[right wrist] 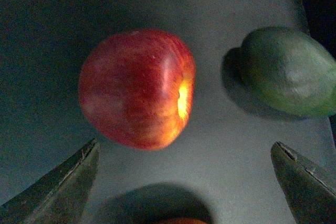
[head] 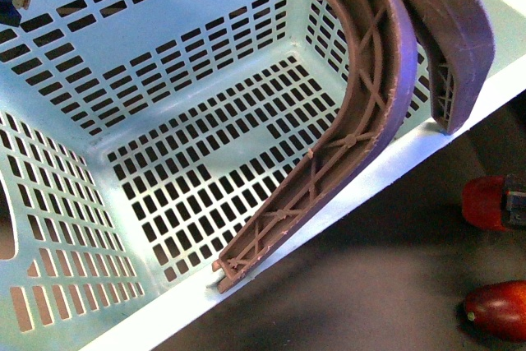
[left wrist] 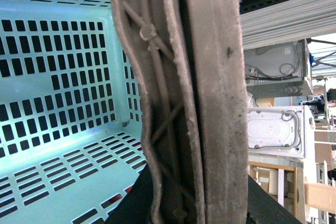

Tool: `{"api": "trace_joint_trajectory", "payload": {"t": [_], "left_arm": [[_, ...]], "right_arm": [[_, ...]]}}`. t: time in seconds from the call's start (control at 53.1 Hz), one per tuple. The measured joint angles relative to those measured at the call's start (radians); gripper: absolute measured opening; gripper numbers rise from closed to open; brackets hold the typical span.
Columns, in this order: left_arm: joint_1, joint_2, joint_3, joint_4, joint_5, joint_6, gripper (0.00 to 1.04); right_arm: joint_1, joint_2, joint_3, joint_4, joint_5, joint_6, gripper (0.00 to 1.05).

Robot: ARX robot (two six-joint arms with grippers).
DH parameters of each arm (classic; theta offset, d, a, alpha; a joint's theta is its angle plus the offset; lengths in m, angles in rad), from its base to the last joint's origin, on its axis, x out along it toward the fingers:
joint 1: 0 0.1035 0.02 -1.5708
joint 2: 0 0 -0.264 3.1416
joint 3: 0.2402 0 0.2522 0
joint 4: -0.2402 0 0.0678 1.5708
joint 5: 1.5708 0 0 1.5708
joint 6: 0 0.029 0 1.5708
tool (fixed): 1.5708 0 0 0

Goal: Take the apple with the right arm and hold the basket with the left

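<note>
Dark matte tabletop (right wrist: pixel 42 24) holds the apple (right wrist: pixel 136 87) near the parted right jaws; left jaws clamp the basket (head: pixel 501 47) handle.

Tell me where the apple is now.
In the right wrist view the apple lies on the dark table, just ahead of the open right gripper, with a green fruit beside it.

Dim right wrist view, soft shadows
</note>
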Motion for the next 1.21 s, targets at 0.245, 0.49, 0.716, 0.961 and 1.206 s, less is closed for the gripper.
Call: {"api": "trace_joint_trajectory", "payload": {"t": [0.245, 0.49, 0.716, 0.961, 1.206], "left_arm": [[0.0, 0.0, 0.0, 0.0, 0.0, 0.0, 0.17], [0.0, 0.0, 0.0, 0.0, 0.0, 0.0, 0.17], [0.0, 0.0, 0.0, 0.0, 0.0, 0.0, 0.17], [0.0, 0.0, 0.0, 0.0, 0.0, 0.0, 0.17], [0.0, 0.0, 0.0, 0.0, 0.0, 0.0, 0.17]], "right_arm": [[0.04, 0.08, 0.133, -0.051, 0.027, 0.024, 0.96], [0.071, 0.153, 0.219, -0.081, 0.055, 0.037, 0.96], [0.087, 0.202, 0.285, -0.129, 0.088, 0.049, 0.96], [0.087, 0.228, 0.302, -0.146, 0.102, 0.058, 0.96], [0.087, 0.233, 0.283, -0.134, 0.102, 0.061, 0.72]]}}
